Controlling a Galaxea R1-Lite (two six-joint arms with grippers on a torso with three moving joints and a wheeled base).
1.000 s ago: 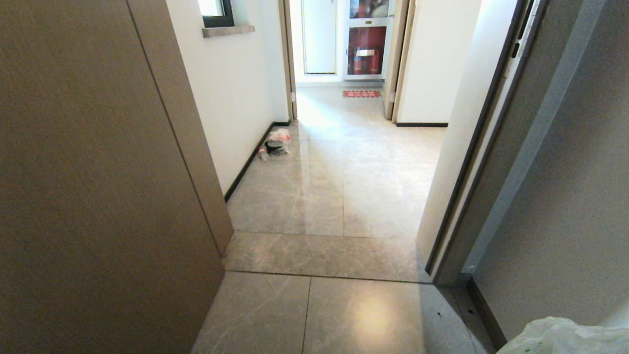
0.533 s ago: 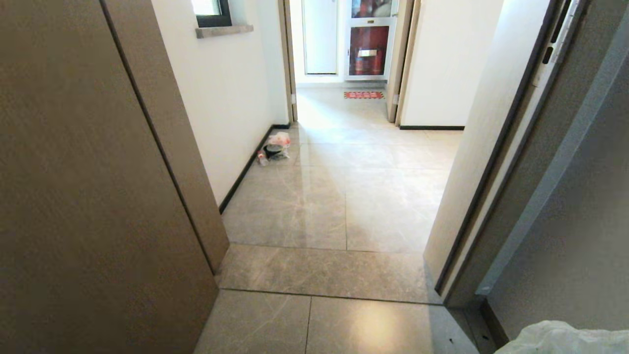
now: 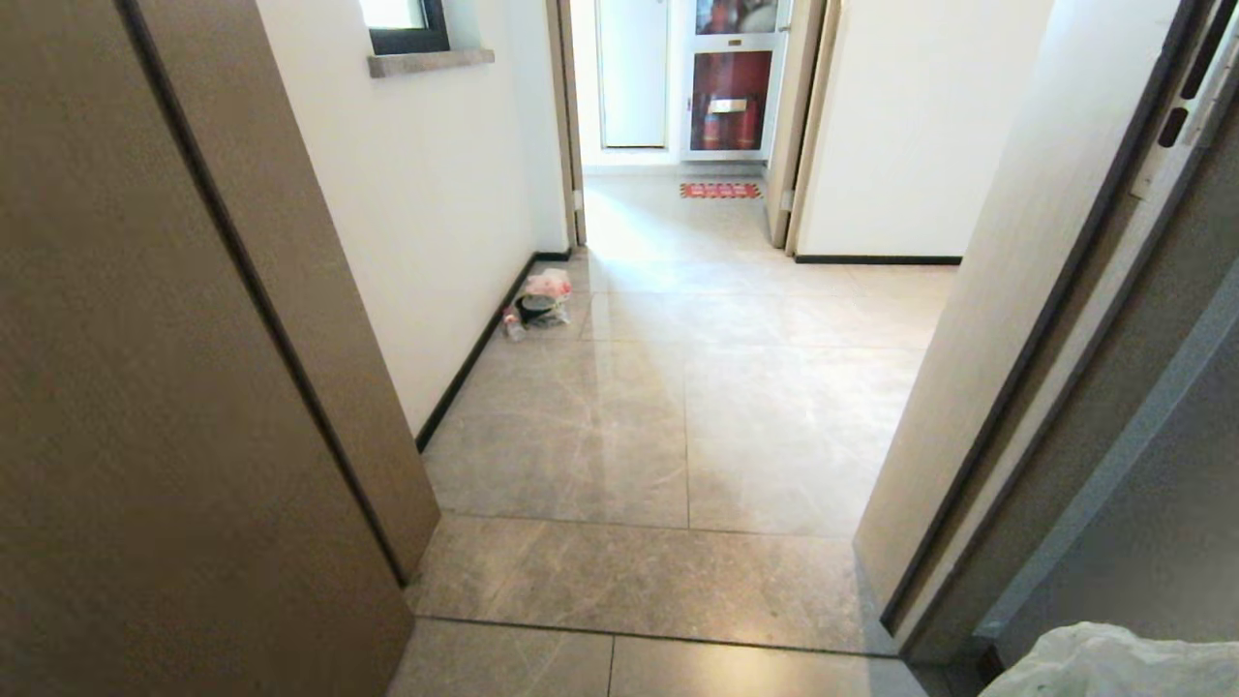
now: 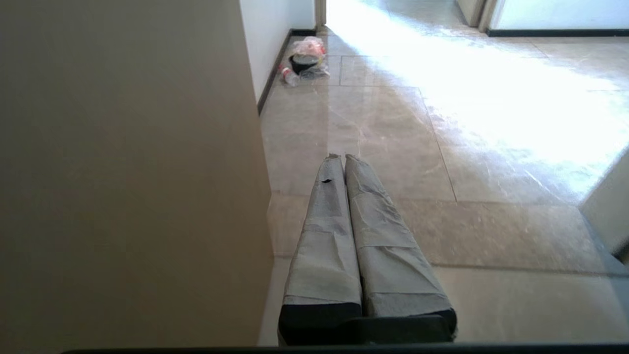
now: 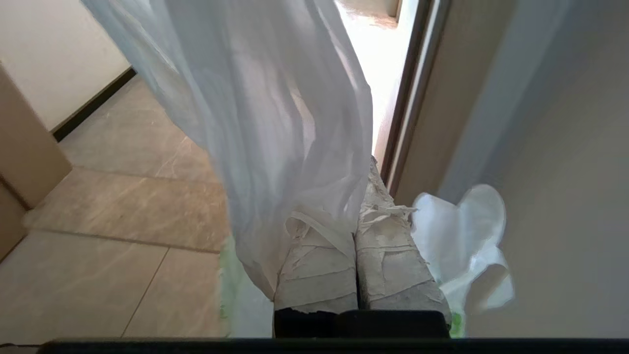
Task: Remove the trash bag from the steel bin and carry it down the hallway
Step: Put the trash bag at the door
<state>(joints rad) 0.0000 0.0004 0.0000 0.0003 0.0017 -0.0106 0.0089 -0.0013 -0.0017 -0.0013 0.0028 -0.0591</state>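
A: What differs from a second ago?

B: The whole head view has shifted, so the camera moved, not the things. The brown door (image 3: pixel 145 387) on the left now fills less of the picture, the floor-tile seam sits lower, and the red mat (image 3: pixel 719 191) at the far end has barely shifted. The pile of litter (image 3: pixel 537 305) by the black baseboard looks unmoved against the wall.

A: Trash bag?

B: The trash bag (image 5: pixel 275 123) is caught in the right gripper (image 5: pixel 361 211). Its taped fingers (image 5: pixel 314 265) are pressed together on the thin white plastic, which hangs from the tips and drapes across the wrist view. A loop handle (image 5: pixel 467 231) sticks out on the other side of the fingers. In the head view only a white corner shows at the bottom right, as before.

A: Left side?

B: The left gripper (image 4: pixel 344 157) is clamped tight on nothing, pointing over the hallway (image 3: pixel 678 407) tiles beside the door.

A: Bin?

B: Not visible in any view.
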